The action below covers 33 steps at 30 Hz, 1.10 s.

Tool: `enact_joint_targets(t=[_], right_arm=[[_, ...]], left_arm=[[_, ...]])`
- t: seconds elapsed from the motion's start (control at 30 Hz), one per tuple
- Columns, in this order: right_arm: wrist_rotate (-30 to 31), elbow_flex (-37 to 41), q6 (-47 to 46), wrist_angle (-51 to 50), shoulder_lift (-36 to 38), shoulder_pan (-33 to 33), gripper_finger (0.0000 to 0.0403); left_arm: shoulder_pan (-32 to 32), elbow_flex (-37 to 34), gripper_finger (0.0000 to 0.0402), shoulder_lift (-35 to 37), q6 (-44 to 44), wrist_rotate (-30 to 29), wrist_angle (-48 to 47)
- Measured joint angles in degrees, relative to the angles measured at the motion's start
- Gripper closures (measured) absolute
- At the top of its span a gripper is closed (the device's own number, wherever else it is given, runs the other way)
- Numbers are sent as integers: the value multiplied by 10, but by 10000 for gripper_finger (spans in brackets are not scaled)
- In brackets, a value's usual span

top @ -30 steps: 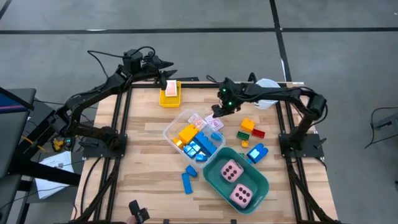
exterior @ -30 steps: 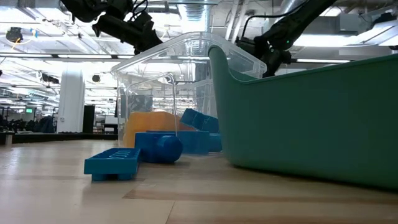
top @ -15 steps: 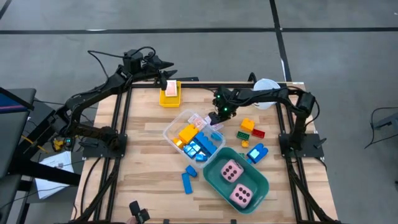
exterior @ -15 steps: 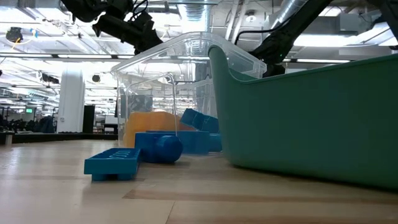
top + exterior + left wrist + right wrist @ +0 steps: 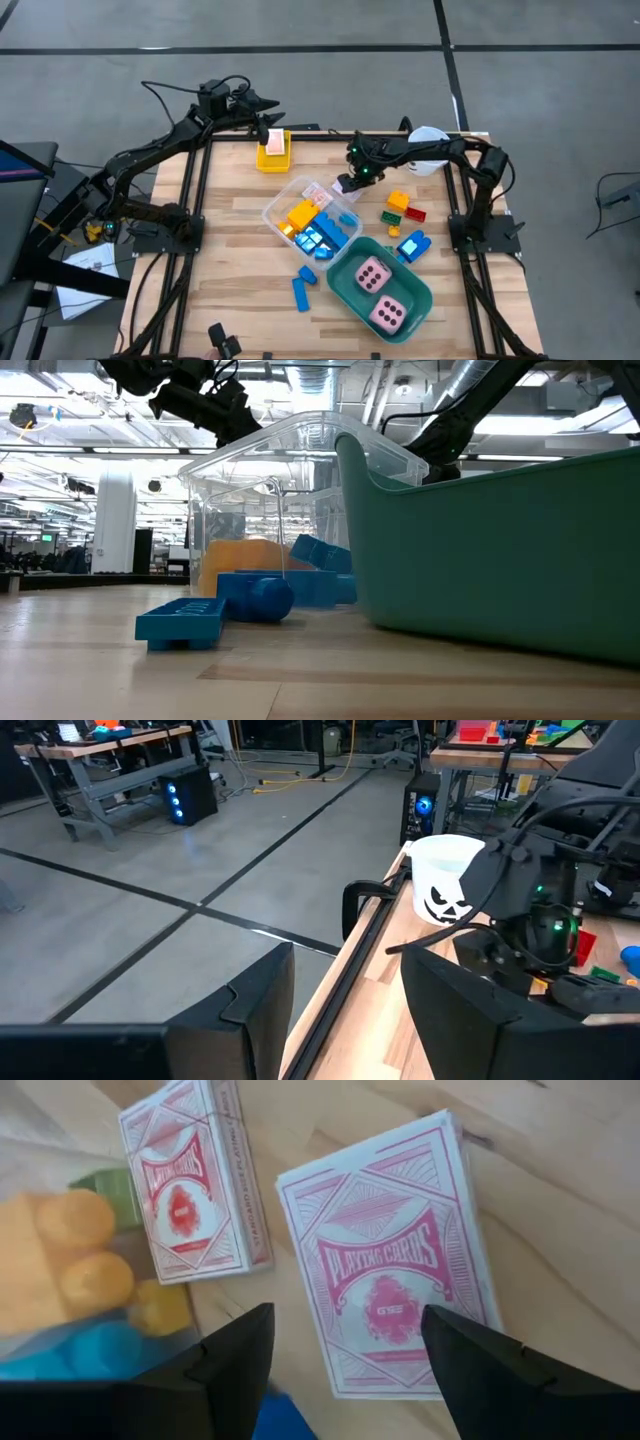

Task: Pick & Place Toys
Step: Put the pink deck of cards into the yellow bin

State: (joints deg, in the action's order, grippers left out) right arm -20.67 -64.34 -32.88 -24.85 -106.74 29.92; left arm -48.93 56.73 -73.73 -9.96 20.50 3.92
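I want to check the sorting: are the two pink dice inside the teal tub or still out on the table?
Inside. In the high view both pink dice lie within the rim of the teal tub, dotted faces up.

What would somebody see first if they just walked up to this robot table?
Probably the teal tub at the near edge, with two big pink dotted dice inside. Next to it stands a clear box full of blue and yellow bricks. The right end effector hovers open over a pack of pink playing cards by that box.

dice [image 5: 379, 293] – in tub [image 5: 412, 285]
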Motion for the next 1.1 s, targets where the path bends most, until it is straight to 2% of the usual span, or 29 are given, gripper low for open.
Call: enact_joint_targets(t=[0.37,0.6,0.7,0.9,1.03,1.1], right_arm=[[29,2,74,-8,32,1,154],[124,1,141,-5,86,-21,153],[131,1,153,-26,88,-27,147],[102,1,149,-58,87,-28,98],[107,-6,162,-70,87,-33,46],[130,-14,174,-72,82,-40,23]], left_arm=[[0,0,220,0,0,0,0],[3,0,220,0,0,0,0],[3,0,220,0,0,0,0],[5,0,220,0,12,1,0],[12,0,220,0,15,1,0],[15,0,220,0,15,1,0]])
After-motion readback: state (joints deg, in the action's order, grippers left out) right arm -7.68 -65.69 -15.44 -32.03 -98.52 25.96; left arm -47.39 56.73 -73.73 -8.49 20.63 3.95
